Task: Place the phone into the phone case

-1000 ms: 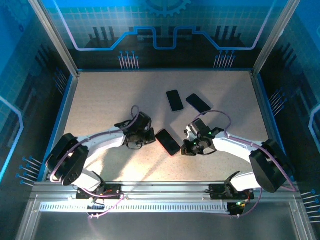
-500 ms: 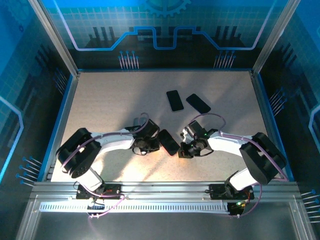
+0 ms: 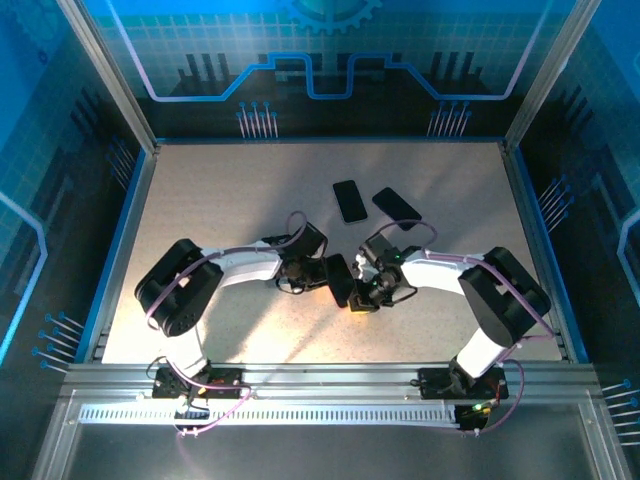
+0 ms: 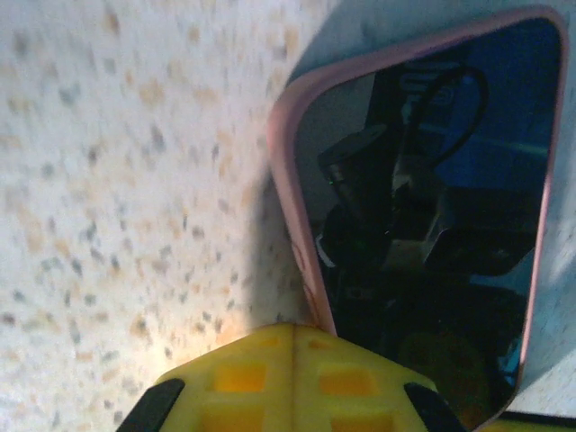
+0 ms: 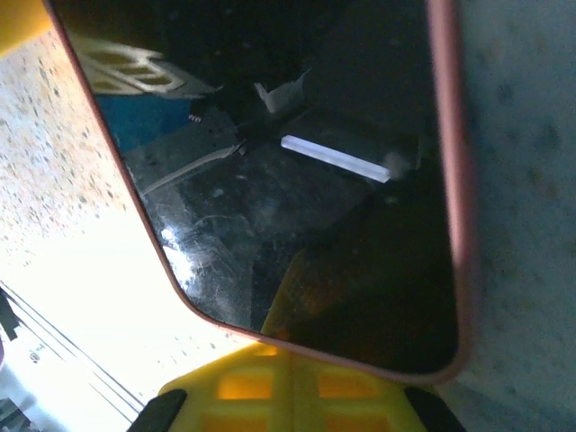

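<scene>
Phone lay at frame centre on desk, its dark screen ringed by pink case rim, so apparently already inside. L pincer & R pincer flanked it, each pressed together, pinching nothing. Step: prob. turning it to line it up. Next move needs even sideways pressure at edges/corners to turn it further.

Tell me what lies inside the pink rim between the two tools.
A glossy dark face fills the pink rim edge to edge and mirrors its surroundings. Whatever lies beneath that face is covered, so how deep it sits cannot be seen.
</scene>
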